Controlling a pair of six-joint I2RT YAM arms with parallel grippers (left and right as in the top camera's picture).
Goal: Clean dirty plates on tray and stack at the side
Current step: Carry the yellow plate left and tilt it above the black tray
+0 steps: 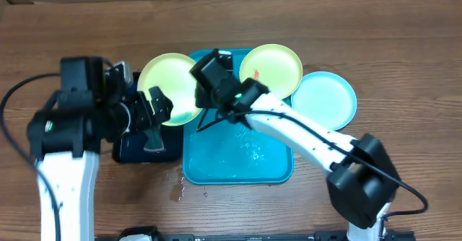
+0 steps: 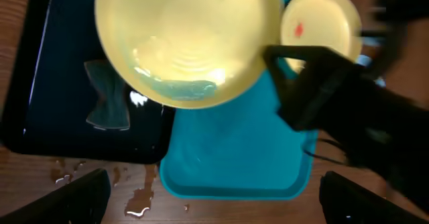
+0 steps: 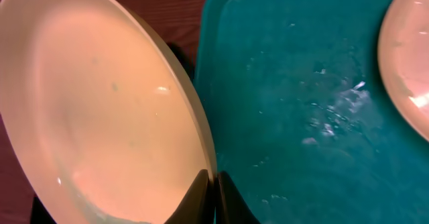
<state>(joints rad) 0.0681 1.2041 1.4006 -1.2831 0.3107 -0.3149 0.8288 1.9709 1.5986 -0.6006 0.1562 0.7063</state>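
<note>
Overhead, I see my right gripper point(image 1: 198, 98) clamped on a green plate's point(image 1: 170, 79) rim, over the blue tray's point(image 1: 238, 165) left edge. Left wrist: my left gripper point(image 2: 221, 197) gapes wide, with the plate just ahead. Right wrist: that rim's pinched tight, tray alongside.

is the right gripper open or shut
Shut. The right gripper has its fingertips pressed together on the rim of a light green plate, beside the turquoise tray.

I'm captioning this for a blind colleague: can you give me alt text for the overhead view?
The right gripper pinches the rim of a light green plate at the left edge of the turquoise tray. The open left gripper hovers close by, above a black tray.
</note>
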